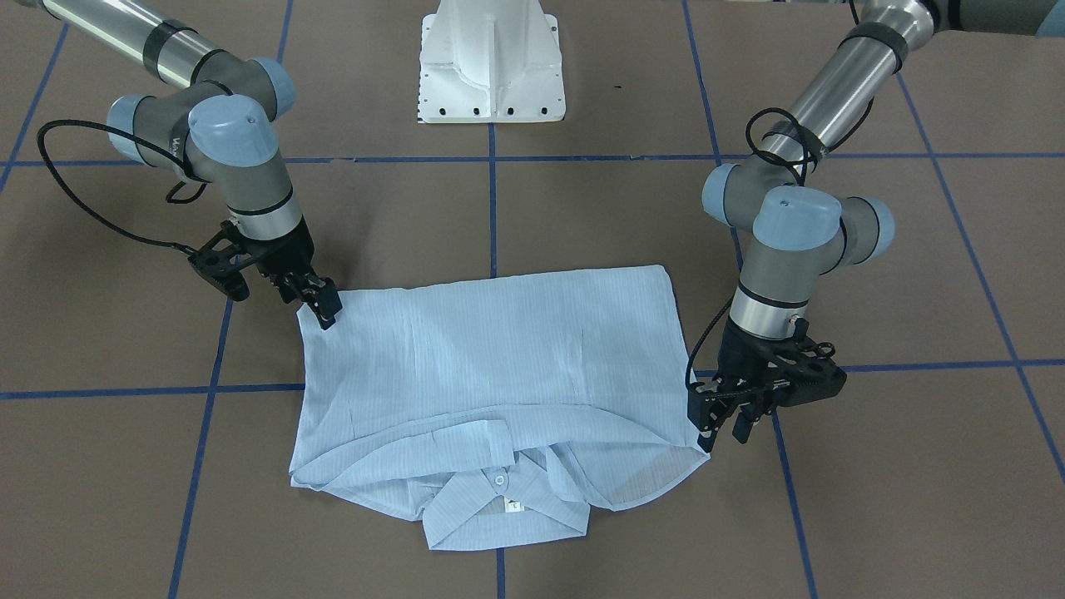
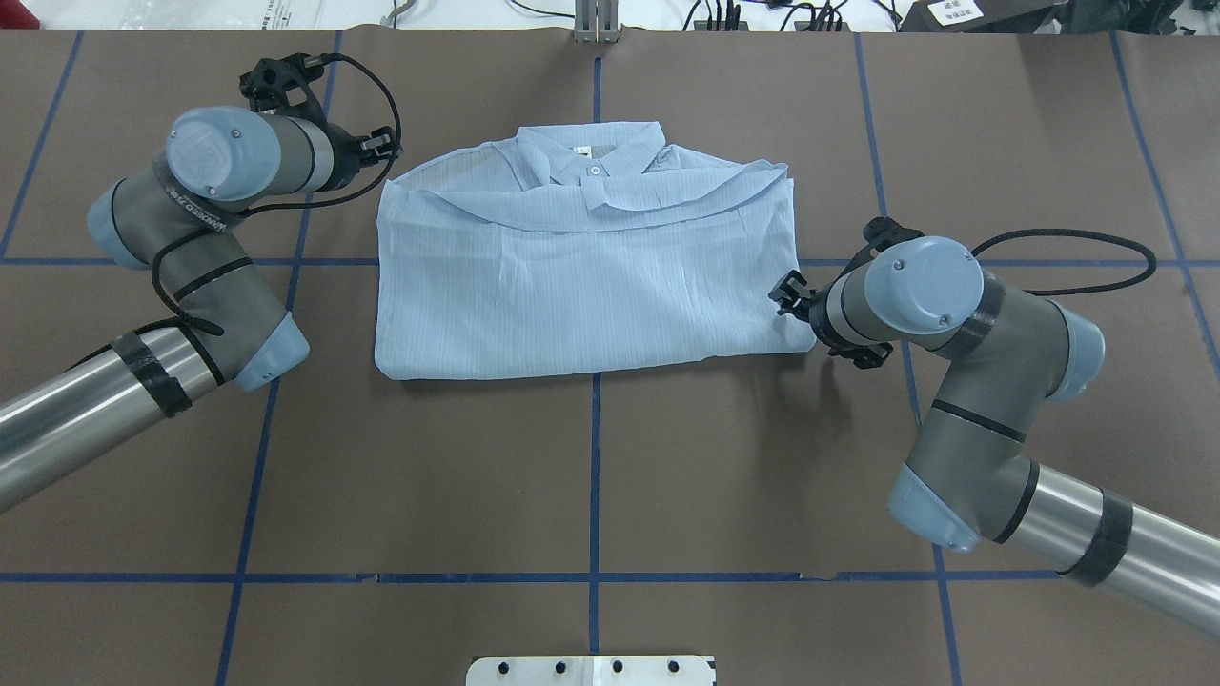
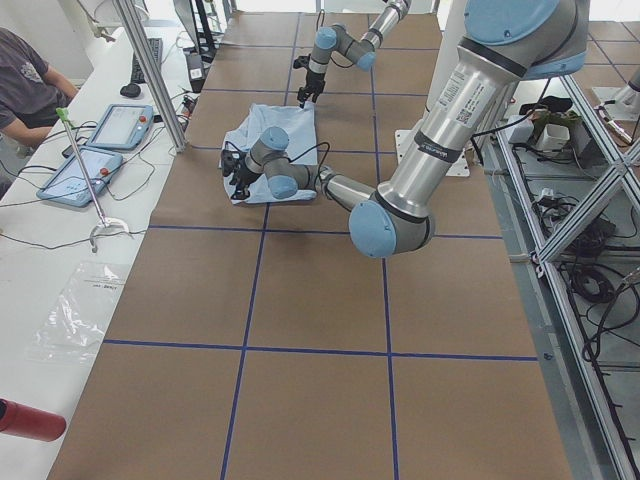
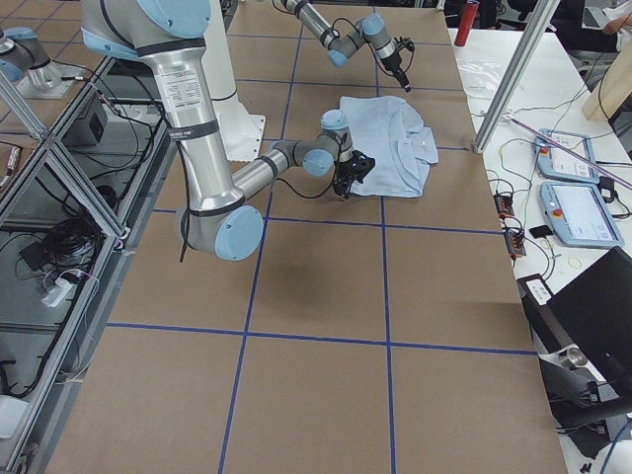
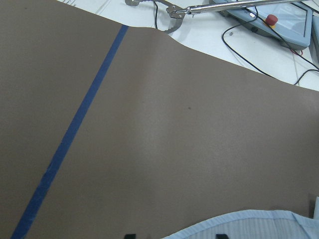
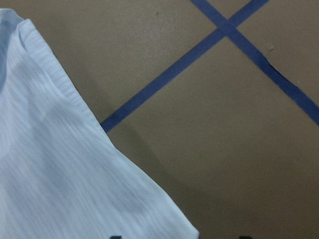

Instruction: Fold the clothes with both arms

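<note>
Shirt [image 2: 581, 286] folded flat on tbl [image 2: 591, 476], collar [image 2: 591, 157] showing.

shirt [image 2: 581, 286] 1 | arms [image 2: 191, 276] 2 | end effectors [image 1: 722, 434] 2 | white pedestal [image 1: 491, 66] 1 | teach pendants [image 4: 583, 212], perhaps 2

**Cloth, paper, tape and metal on my screens**

The shirt [image 1: 499, 349] looks to me like thin woven cloth, matt and finely striped, and half sheer along its edges. The table [image 2: 429, 476] under it has a dull brown, paper-like cover, crossed by smooth blue tape lines [image 2: 594, 476]. On the left arm [image 2: 86, 405] and right arm [image 2: 1163, 562] I see shiny bare-metal tubes, matt grey joints and satin pale-blue caps. The pedestal [image 1: 492, 66] is glossy white.
</note>
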Robot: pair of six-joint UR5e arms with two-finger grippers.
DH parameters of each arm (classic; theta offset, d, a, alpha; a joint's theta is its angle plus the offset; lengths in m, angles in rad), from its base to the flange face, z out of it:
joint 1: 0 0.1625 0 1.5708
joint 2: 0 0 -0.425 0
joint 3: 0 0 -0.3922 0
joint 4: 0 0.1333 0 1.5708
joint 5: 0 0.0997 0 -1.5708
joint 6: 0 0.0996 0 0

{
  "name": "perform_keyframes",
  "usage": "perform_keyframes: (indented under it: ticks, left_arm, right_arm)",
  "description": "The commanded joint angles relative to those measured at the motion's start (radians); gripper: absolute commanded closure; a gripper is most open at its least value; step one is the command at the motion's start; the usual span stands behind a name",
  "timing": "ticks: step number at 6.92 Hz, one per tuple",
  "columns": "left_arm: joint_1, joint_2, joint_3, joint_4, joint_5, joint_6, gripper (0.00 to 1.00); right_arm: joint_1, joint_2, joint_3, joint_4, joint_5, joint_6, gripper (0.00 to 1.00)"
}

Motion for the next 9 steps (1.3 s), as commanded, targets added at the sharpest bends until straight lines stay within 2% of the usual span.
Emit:
perform_keyframes:
  ticks: [1, 3, 4, 5, 6, 7, 9]
  left_arm:
    - [0.0, 0.001, 0.003, 0.0, 0.0, 0.001, 0.39]
    - [0.0, 0.001, 0.004, 0.0, 0.0, -0.001, 0.39]
    - [0.002, 0.003, 0.007, -0.001, 0.0, 0.001, 0.39]
    - [0.002, 0.001, 0.006, -0.001, 0.0, -0.001, 0.39]
    - [0.002, 0.001, 0.004, -0.001, 0.0, -0.001, 0.39]
    - [0.002, 0.001, 0.003, 0.0, 0.0, -0.001, 0.39]
    - [0.002, 0.001, 0.0, 0.0, -0.001, -0.001, 0.39]
  right_arm:
    - [-0.004, 0.004, 0.002, 0.0, 0.003, 0.013, 1.0]
    - [0.004, 0.004, 0.014, 0.0, 0.007, 0.004, 1.0]
    - [0.008, -0.001, 0.049, -0.012, 0.015, 0.005, 1.0]
    - [0.011, -0.031, 0.122, -0.018, 0.023, 0.014, 1.0]
    - [-0.01, -0.094, 0.272, -0.094, 0.071, 0.022, 1.0]
    - [-0.098, -0.161, 0.409, -0.15, 0.088, 0.046, 1.0]
    - [-0.326, -0.261, 0.592, -0.275, 0.093, 0.053, 1.0]
